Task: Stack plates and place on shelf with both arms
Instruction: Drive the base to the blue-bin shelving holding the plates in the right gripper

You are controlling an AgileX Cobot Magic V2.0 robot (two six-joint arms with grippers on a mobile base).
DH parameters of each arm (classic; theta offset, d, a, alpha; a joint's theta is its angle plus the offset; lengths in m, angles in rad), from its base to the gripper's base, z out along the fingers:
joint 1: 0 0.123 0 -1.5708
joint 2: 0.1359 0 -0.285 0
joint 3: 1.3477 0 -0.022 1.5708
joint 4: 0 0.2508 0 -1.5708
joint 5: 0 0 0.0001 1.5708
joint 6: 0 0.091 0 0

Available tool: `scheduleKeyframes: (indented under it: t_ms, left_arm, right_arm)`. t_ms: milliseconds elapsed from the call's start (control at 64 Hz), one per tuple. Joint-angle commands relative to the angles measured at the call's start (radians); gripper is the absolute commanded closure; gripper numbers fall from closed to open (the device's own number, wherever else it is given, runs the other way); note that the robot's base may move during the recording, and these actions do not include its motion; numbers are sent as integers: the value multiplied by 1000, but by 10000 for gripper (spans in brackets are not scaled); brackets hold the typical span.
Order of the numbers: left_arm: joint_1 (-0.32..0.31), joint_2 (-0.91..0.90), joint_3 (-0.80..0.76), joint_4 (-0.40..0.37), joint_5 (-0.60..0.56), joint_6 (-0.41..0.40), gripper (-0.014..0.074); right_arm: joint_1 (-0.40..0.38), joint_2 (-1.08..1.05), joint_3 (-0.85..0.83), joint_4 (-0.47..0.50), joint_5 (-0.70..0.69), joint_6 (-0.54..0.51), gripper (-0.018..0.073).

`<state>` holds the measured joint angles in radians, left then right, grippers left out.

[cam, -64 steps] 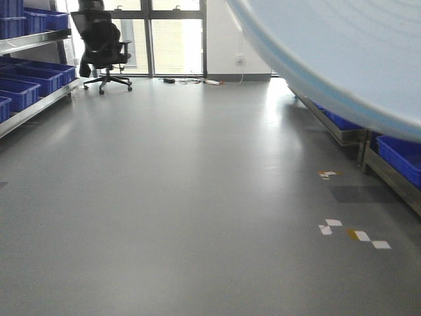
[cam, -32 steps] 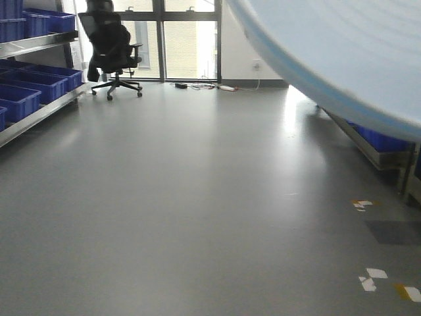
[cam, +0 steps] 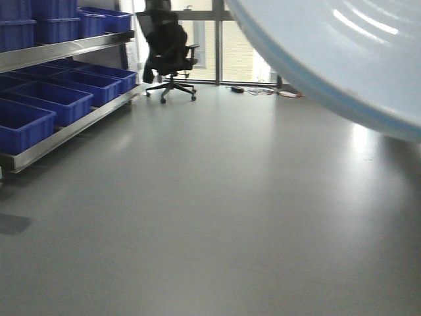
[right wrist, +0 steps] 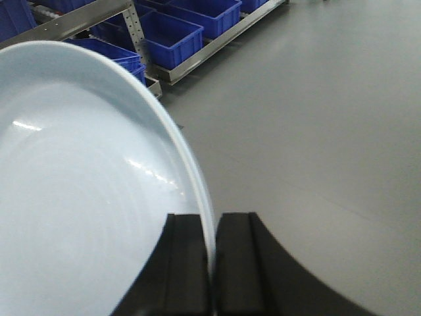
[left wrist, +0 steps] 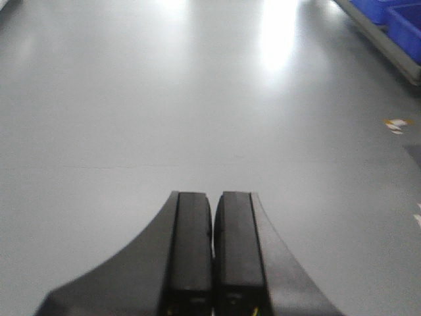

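Right gripper [right wrist: 212,263]: jaws pinched on the rim of the plate [right wrist: 79,197], which is held tilted in the air
Left gripper [left wrist: 212,250]: jaws pressed together, empty, above the floor [left wrist: 197,99]
Shelf [cam: 72,47]: front left, with blue bins [cam: 26,122]
Handling: a one-edge hold may slip, so travel slowly and support the far rim with the left

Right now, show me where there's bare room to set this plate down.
Bare grey floor stretches between the shelf rack on the left and the office chair by the windows. The rack's lower level is crowded with blue bins.
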<state>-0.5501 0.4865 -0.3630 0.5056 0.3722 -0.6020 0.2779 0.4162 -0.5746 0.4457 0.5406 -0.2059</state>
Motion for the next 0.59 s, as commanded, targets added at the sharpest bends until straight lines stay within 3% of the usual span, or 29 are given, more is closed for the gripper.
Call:
scheduleKeyframes:
  t_ms: [0,578]
  left_arm:
    - [-3,3,-31,13,-69,-9,512]
    - [-3,3,-31,13,-69,-9,512]
  right_arm:
    - [1,4,-32,30,-87,-1,511]
    - [1,4,-32,30,-88,-1,511]
